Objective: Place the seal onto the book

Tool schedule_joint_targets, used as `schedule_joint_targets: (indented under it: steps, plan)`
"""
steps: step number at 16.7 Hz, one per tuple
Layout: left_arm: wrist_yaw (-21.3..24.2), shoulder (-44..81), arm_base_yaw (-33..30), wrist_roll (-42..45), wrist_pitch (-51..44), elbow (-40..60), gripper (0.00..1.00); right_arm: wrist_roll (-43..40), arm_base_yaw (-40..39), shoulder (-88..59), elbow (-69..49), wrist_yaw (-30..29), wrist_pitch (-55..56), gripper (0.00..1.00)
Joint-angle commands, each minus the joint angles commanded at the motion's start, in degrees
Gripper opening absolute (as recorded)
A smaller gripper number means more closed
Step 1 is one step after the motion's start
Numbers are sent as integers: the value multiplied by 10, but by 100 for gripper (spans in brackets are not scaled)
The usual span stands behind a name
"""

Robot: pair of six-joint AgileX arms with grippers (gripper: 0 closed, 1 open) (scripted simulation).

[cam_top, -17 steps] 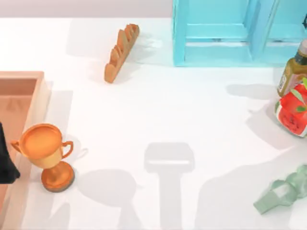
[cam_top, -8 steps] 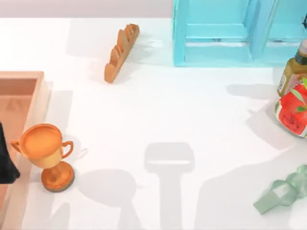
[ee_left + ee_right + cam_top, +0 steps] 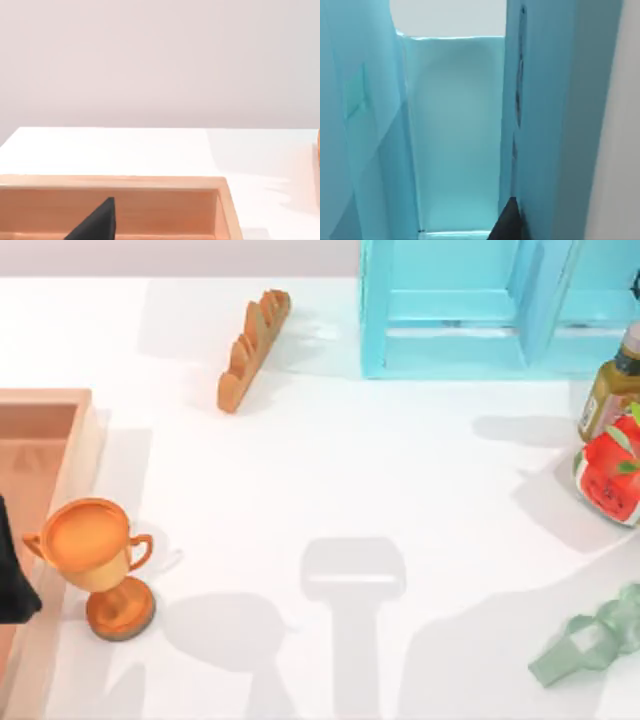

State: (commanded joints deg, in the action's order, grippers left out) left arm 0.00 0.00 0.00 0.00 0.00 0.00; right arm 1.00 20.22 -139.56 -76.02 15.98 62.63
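A white desk (image 3: 150, 150) stretches back to a plain pale wall (image 3: 160, 60). Nearest the camera sits a light wooden tray (image 3: 220, 210) with raised sides, its far rim running level across the view and 1 corner visible. A black pointed shape (image 3: 97, 225), part of the left arm, rises in front of the tray's inner wall. A soft shadow (image 3: 270, 175) lies on the desk beside the tray.

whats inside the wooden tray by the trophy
In the left wrist view the wooden tray looks empty, with the black tip of the left gripper in front of its bare inner wall. In the top view a dark shape at the table's left edge covers part of the tray floor beside the trophy.
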Motion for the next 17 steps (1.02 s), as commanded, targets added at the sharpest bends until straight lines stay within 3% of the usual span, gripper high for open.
schedule_joint_targets:
  steps: [4,13,17]
  plan:
    - [0,0,0,0,0,0,100,4,19,111,71,25,-63,0]
    - [0,0,0,0,0,0,100,4,95,512,266,111,-233,0]
    - [0,0,0,0,0,0,100,2,120,598,311,131,-272,0]
